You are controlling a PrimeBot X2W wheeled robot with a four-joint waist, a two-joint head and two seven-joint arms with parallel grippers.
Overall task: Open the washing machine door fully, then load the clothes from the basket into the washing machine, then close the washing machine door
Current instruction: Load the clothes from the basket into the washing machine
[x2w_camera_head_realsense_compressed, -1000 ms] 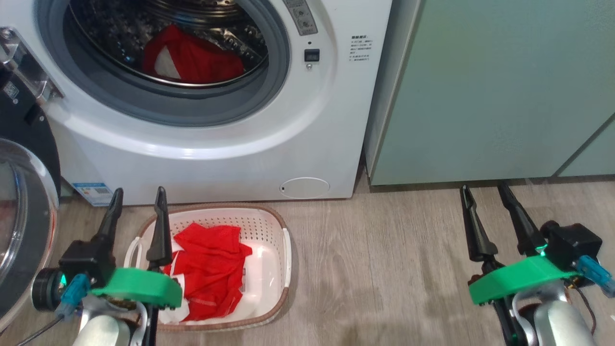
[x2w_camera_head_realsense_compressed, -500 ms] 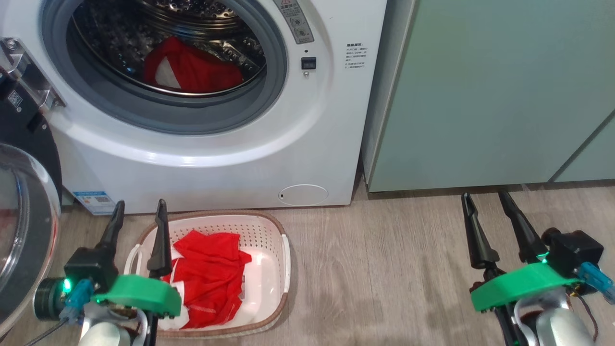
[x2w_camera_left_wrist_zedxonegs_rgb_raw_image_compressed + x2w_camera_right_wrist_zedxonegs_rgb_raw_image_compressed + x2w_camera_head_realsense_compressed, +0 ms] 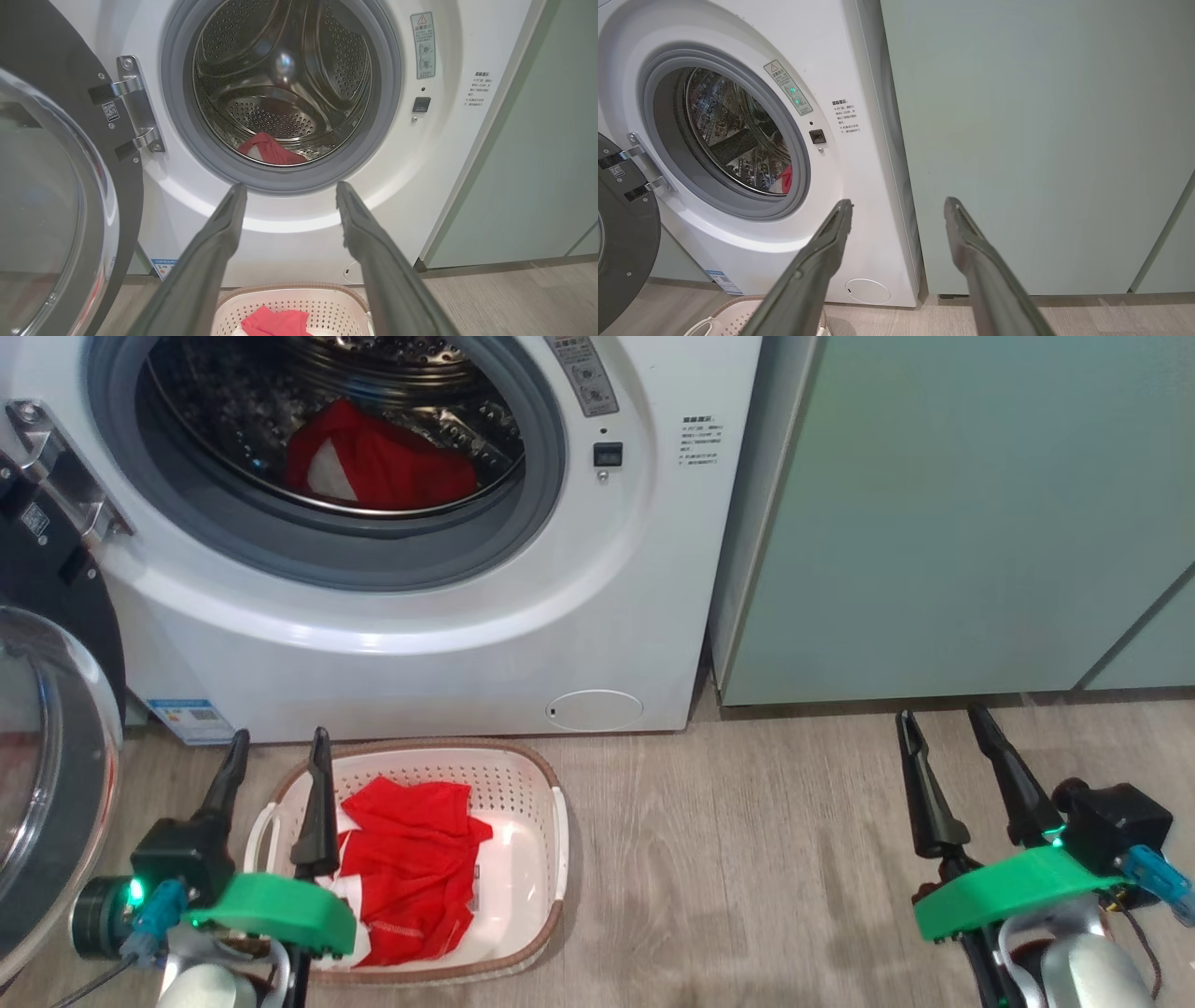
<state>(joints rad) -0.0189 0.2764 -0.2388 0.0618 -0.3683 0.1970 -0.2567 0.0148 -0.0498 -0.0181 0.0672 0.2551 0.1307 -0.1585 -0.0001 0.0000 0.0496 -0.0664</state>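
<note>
The washing machine [image 3: 420, 644] was the biggest thing before the robot, a white front-loader standing on the wood-look floor [image 3: 747, 868]. Pale green cabinets [image 3: 980, 523] stood just beside it on the robot's right. Its round opening, ringed by a grey rubber seal [image 3: 327, 555], showed the perforated steel drum [image 3: 285, 65]. The washing machine door [image 3: 47, 737] stood swung wide open at the robot's left, hung on a metal hinge [image 3: 65, 476]. Its black rim and bulging clear glass bowl ran off the left edge of the head view.

The basket [image 3: 527, 784], cream-white with a brown rim, sat on the floor just in front of the machine's base, below the opening. The clothes [image 3: 411, 859], red shirts with white trim, lay crumpled in its middle. Another red shirt [image 3: 383, 467] lay at the bottom of the drum.

The left gripper [image 3: 280, 735] hung above the basket's left end. Its two dark fingers were spread wide with nothing between them. The right gripper [image 3: 939, 714] was well apart to the right, over bare floor in front of the cabinets, equally wide and empty.

A small round white flap [image 3: 595, 709] sat low on the machine's front at the right, and a blue sticker [image 3: 191, 719] at its lower left corner.
</note>
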